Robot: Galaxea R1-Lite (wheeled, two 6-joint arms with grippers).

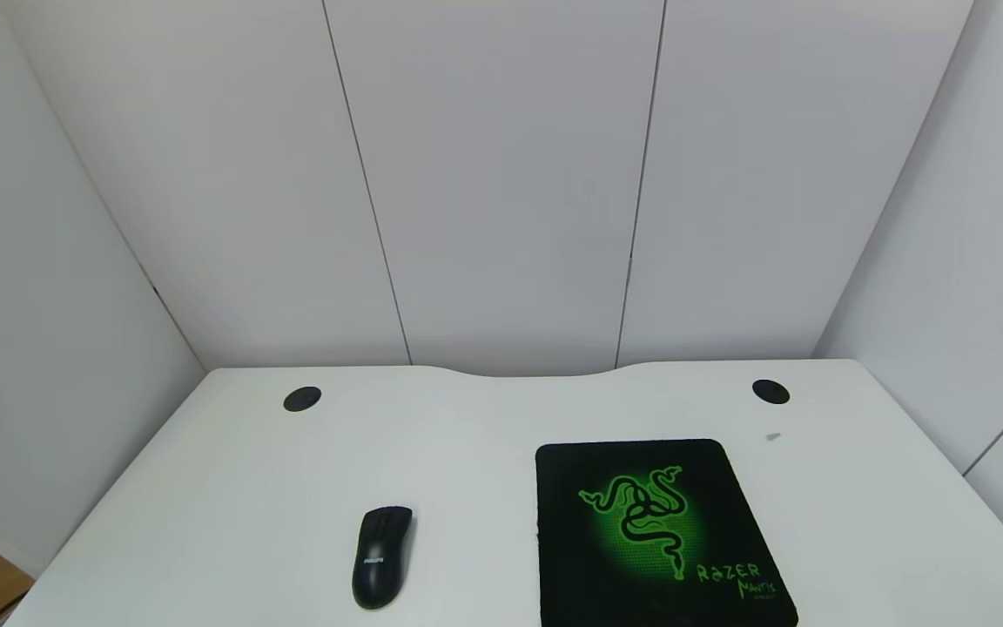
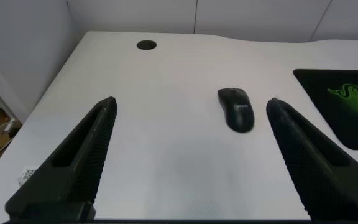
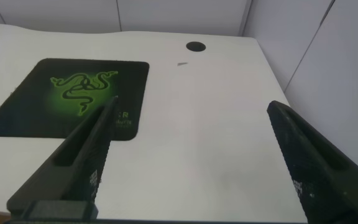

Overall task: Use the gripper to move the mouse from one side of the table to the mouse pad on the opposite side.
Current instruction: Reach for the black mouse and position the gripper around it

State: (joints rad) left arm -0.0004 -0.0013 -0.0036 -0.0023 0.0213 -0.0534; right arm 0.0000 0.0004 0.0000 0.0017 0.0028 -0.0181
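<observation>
The black mouse (image 1: 382, 556) lies on the white table (image 1: 484, 453), left of centre near the front edge. It also shows in the left wrist view (image 2: 236, 108). The black mouse pad (image 1: 654, 533) with the green snake logo lies to its right; it shows in the right wrist view (image 3: 73, 94) and at the edge of the left wrist view (image 2: 347, 99). Neither arm shows in the head view. My left gripper (image 2: 191, 162) is open and empty above the table, short of the mouse. My right gripper (image 3: 188, 165) is open and empty above bare table beside the pad.
Two round black grommets (image 1: 302, 399) (image 1: 770, 391) sit near the table's curved far edge. A small grey scrap (image 1: 772, 437) lies beyond the pad. White wall panels enclose the table at the back and both sides.
</observation>
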